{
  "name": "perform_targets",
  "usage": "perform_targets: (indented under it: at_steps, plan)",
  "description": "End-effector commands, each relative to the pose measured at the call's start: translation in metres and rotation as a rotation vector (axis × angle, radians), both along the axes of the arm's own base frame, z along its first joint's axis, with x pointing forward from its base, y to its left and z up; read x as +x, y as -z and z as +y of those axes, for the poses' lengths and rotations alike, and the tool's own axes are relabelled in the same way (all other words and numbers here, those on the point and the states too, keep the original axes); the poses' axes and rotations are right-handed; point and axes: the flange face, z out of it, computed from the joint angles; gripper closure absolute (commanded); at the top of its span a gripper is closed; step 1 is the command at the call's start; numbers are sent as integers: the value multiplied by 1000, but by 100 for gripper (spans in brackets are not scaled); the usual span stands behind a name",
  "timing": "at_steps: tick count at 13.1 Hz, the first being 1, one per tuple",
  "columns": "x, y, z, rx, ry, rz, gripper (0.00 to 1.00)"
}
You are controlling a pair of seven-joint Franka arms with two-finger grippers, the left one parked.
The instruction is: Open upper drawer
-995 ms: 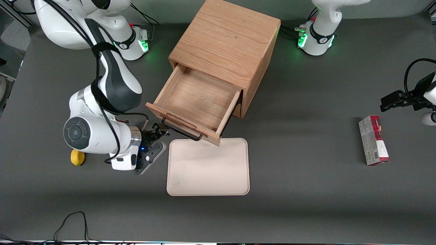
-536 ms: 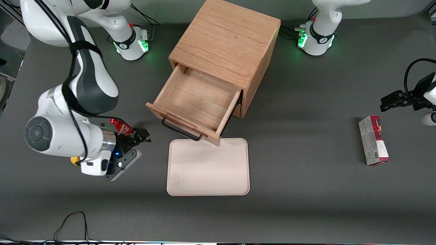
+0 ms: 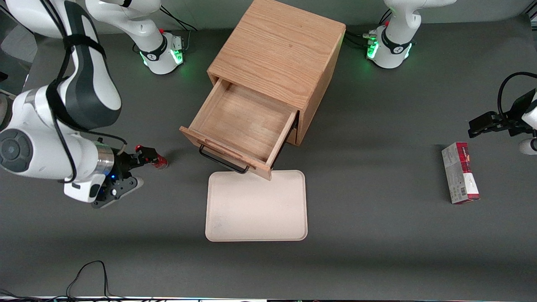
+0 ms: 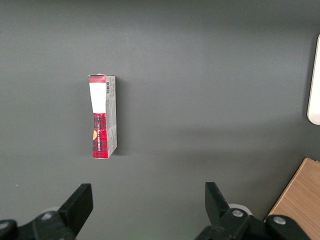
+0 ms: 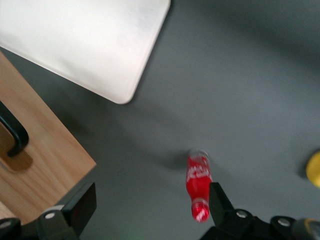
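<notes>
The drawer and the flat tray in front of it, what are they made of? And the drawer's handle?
The upper drawer looks like light oak wood: grain lines show, with a matte finish. Its handle seems to be thin black metal wire, though it could be coated. The tray is a pale, smooth, dull beige, probably plastic or pressed fibre. The gripper hangs open toward the working arm's end of the table, touching none of these.

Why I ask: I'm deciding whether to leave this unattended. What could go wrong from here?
1. The open gripper hangs well above the small upright red bottle; a careless move down could topple it.
2. The upper drawer stands pulled far out, its front by the tray edge; an arm move across could catch its black handle.
</notes>
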Motion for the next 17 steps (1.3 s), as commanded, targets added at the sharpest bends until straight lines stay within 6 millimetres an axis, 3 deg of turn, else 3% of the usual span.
perform_targets:
  at_steps: [1, 3, 5, 7, 12, 17]
  plan:
    - [-67, -19, -8, -51, 79, -60, 0]
    - [-101, -24, -22, -58, 91, -76, 0]
    - [-116, -34, -65, -30, 162, -65, 0]
    - [-117, -48, -73, -42, 181, 11, 0]
    - [-101, -76, -89, -32, 209, -41, 0]
    - [-100, -79, -139, -33, 295, -68, 0]
